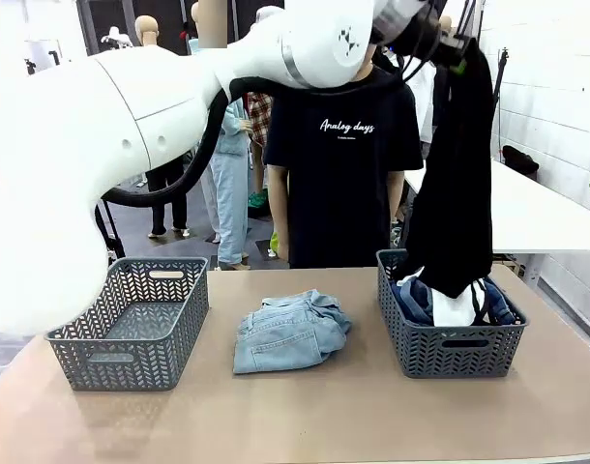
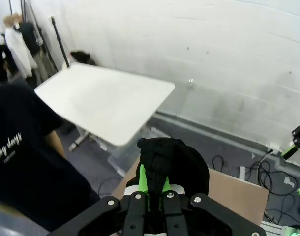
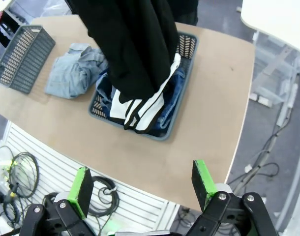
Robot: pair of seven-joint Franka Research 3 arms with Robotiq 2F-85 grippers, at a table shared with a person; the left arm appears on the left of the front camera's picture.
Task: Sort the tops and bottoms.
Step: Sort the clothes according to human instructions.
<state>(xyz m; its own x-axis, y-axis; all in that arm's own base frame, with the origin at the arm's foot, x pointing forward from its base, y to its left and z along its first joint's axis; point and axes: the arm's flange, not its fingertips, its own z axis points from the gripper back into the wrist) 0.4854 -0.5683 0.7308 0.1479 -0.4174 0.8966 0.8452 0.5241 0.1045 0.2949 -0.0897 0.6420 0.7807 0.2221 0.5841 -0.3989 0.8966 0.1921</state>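
The brown surface (image 1: 372, 406) stretches across in front of me, with a person in a black printed T-shirt (image 1: 339, 155) standing at its far side. The left arm (image 1: 131, 126) sweeps in huge from the left and reaches up and across to the right side, high above the surface. From its left gripper (image 2: 154, 184) hangs the plain black top (image 1: 457, 184), the biggest of the garments here; the gripper is clamped tight on a bunched fold of it, green pads (image 2: 143, 178) pressed into the knit. The cloth drops in a long column, and its lower end reaches down into the right basket (image 1: 450, 353).

That basket, dark grey and woven in pattern, holds the dark blue bottoms (image 3: 172, 101) and, on top of them, the white top with black stripes (image 3: 140, 110). A matching left basket (image 1: 131, 324) sits well apart on the other side of the surface. Between the two baskets lies the pale washed blue bottoms (image 1: 287, 331), crumpled in a heap directly on the surface.

The right gripper (image 3: 142, 188) hangs high over the near right edge, looking down at all this, its jaws spread wide with nothing between them.
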